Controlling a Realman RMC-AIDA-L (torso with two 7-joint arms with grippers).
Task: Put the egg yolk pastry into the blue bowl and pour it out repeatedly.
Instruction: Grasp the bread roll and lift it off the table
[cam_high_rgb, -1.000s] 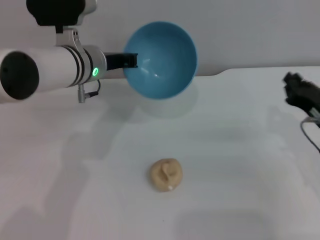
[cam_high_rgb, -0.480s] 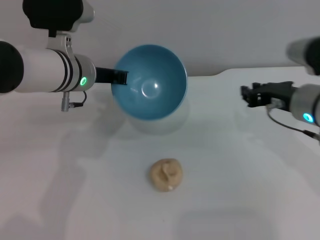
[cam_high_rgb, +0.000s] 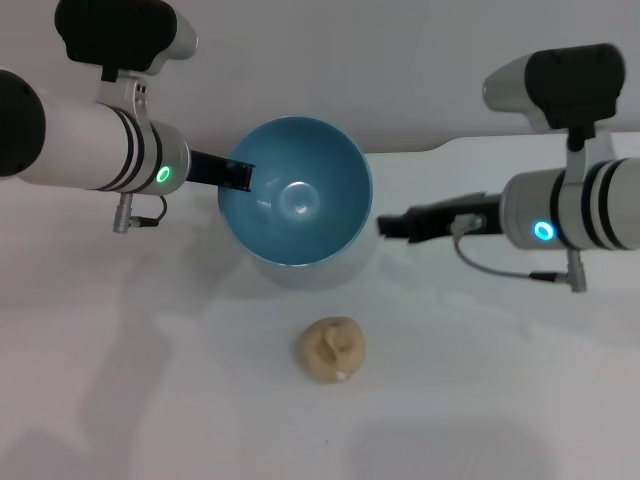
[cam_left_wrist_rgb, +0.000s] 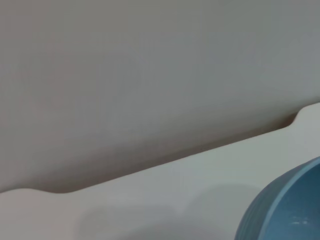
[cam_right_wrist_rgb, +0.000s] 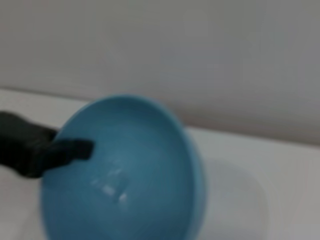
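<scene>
White tabletop (cam_high_rgb: 500, 400) against grey wall; egg yolk pastry (cam_high_rgb: 332, 349) lying loose. Left pincer (cam_high_rgb: 236, 176) clamps blue bowl (cam_high_rgb: 295, 190) rim. Right pincer (cam_high_rgb: 392, 226) beside bowl, opening indiscernible.

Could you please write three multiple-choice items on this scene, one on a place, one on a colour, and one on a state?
1. Where is the pastry?
A. in the bowl
B. on the table
C. in the right gripper

2. What colour is the bowl?
A. blue
B. red
C. white

3. What holds the bowl?
A. the right gripper
B. nothing
C. the left gripper

Key: 1 B, the pastry lies on the table, nearer the robot than the bowl. 2 A, the bowl is light blue. 3 C, the left gripper is shut on its rim; the right gripper is beside it.
</scene>
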